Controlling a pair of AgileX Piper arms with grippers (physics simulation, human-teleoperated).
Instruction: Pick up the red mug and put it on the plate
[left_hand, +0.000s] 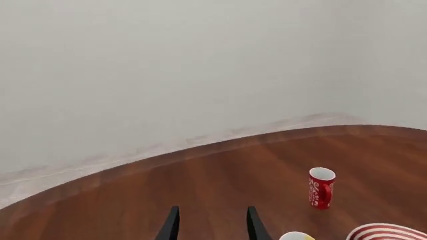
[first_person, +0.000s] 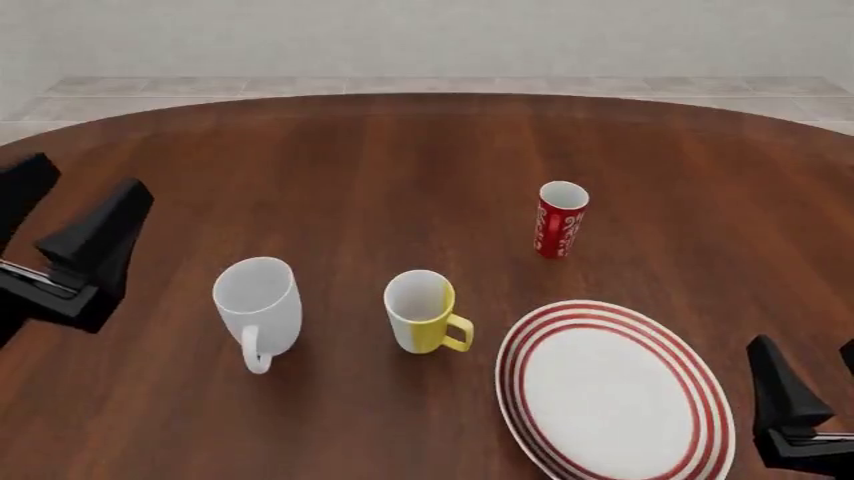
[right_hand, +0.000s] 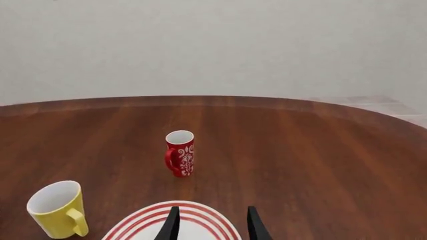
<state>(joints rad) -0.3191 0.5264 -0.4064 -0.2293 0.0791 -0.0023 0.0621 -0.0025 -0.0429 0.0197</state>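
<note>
The red mug stands upright on the brown table, beyond the plate, a wide white plate with red rings at the near right. My left gripper hovers at the table's left side, far from the mug, open and empty. Off the plate's right rim, my right gripper is open too, with nothing in it. In the right wrist view, the red mug stands past the plate's rim, ahead of the gripper. The left wrist view has the red mug off to one side of its gripper.
A yellow mug with a handle stands just left of the plate. A plain white mug stands further left, nearer my left gripper. The table's curved far edge meets a pale floor and wall.
</note>
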